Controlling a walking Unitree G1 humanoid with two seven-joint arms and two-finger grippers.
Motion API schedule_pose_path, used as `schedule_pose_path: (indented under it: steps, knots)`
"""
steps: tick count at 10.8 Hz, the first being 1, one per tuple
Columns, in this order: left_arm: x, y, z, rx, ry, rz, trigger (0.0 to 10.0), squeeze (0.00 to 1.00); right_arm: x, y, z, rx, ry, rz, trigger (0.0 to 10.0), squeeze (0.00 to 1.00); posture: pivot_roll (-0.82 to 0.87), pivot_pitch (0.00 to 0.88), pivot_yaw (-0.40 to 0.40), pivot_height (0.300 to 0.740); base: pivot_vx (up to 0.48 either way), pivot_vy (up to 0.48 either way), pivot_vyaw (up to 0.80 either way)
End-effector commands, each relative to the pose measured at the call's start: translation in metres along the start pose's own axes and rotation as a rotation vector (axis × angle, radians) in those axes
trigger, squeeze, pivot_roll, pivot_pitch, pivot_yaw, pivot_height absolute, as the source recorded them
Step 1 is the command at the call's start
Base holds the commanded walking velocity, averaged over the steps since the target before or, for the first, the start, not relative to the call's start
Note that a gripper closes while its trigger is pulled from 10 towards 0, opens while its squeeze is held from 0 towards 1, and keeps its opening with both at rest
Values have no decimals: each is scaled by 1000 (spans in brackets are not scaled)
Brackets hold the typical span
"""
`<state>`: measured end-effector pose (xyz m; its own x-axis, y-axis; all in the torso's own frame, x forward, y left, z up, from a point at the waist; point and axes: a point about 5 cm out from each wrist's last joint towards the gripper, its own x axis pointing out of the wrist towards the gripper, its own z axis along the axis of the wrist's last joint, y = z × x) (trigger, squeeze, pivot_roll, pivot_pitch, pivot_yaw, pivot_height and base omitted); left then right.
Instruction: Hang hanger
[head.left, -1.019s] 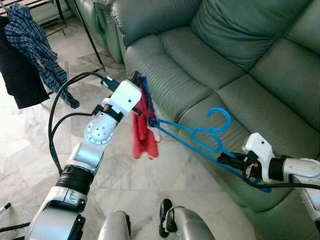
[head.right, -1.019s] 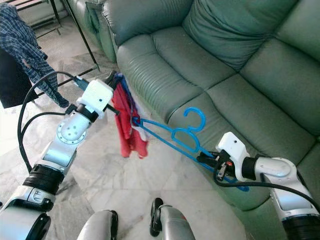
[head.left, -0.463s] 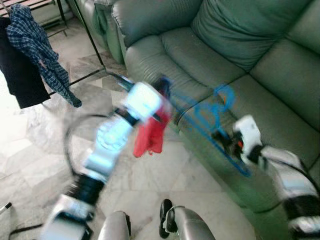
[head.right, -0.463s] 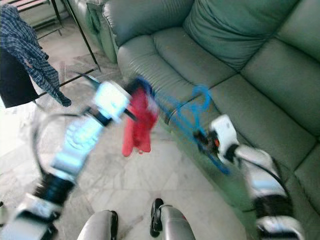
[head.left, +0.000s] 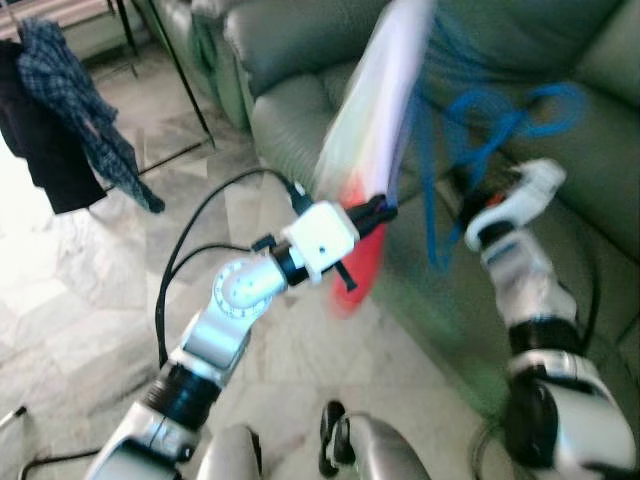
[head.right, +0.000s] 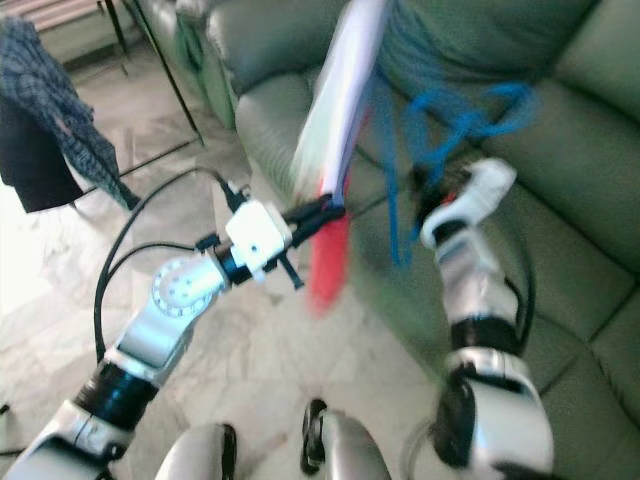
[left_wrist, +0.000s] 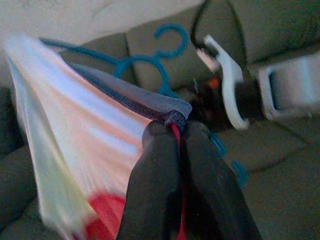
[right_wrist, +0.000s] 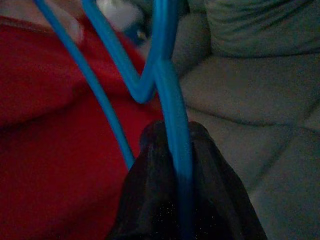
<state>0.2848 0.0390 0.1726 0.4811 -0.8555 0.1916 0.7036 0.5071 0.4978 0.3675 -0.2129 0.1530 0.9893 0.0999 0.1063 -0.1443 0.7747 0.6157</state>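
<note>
A blue plastic hanger (head.left: 470, 130) is raised in front of the green sofa (head.left: 300, 60), blurred by motion. My right gripper (right_wrist: 172, 150) is shut on one blue bar of it. A garment (head.left: 375, 90), pale and striped above and red (head.left: 355, 275) below, stretches up from my left gripper (head.left: 378, 210), which is shut on its dark hem (left_wrist: 172, 117). The hanger's far end is inside the garment. The hanger's hook (left_wrist: 170, 37) shows behind the cloth in the left wrist view.
A clothes rack's black legs (head.left: 185, 70) stand on the pale marble floor at the left, with a plaid shirt (head.left: 75, 100) and a dark garment (head.left: 40, 150) hanging there. The sofa runs along the right and back. My own black cable (head.left: 185, 270) loops beside the left arm.
Both arms have swung upward. The hanger rose from low over the sofa's front edge to a steep tilt, and the garment is pulled up and spread out, where before it hung as a red bunch.
</note>
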Motion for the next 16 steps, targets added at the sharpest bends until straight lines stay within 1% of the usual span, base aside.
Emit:
schedule_pose_path:
  steps: [1,2,3,4,5,6,7,8,9,10,11,12,13,14,15,16]
  knots:
    - [-2,-21,-12,29,52,-123,10000,0,7,14,27,150,-132,47,10000,0,-48,148,-56,740,0,0,0]
    - [-5,-22,-19,57,83,-123,10000,0,8,34,34,241,-150,180,10000,0,-50,142,-60,740,0,0,0]
    - [-11,-17,-33,141,161,-99,10000,0,2,73,40,325,-141,431,10000,0,-55,137,-58,740,0,0,0]
    - [-13,-11,-40,180,197,-66,10000,0,-9,95,44,377,-127,601,10000,0,-59,136,-56,740,0,0,0]
    - [-14,-8,-44,228,213,-51,10000,0,-20,111,43,374,-92,727,10000,0,-62,135,-54,740,0,0,0]
    - [-15,-3,-46,243,228,-11,10000,0,-26,119,43,371,-79,774,10000,0,-62,135,-54,740,0,0,0]
    - [-14,9,-48,295,251,78,10000,0,-16,116,55,456,-165,692,10000,0,-62,135,-54,740,0,0,0]
    - [-15,17,-51,349,267,138,10000,0,-31,131,43,326,-31,839,10000,0,-58,130,-56,740,0,0,0]
    - [-17,25,-53,374,288,196,10000,0,-37,132,45,315,-15,893,10000,0,-54,127,-60,740,0,0,0]
    - [-18,28,-54,384,287,210,10000,0,-32,124,49,266,-62,812,10000,0,-54,127,-60,740,0,0,0]
    - [-22,37,-55,395,302,276,10000,0,-23,102,59,299,-121,667,10000,0,-56,126,-61,740,0,0,0]
    - [-23,37,-58,404,311,268,10000,0,-22,94,59,239,-104,614,10000,0,-60,126,-62,740,0,0,0]
    - [-26,39,-61,425,327,287,10000,0,-39,94,47,38,58,733,10000,0,-58,126,-61,740,0,0,0]
    - [-31,47,-62,456,346,333,10000,0,-59,70,28,-249,272,748,10000,0,-56,128,-64,740,0,0,0]
    - [-36,57,-62,521,359,354,10000,0,-63,29,24,-427,361,577,10000,0,-58,128,-65,740,0,0,0]
    - [-39,63,-59,545,347,387,10000,0,-56,-3,30,-447,315,321,10000,0,-67,129,-69,740,0,0,0]
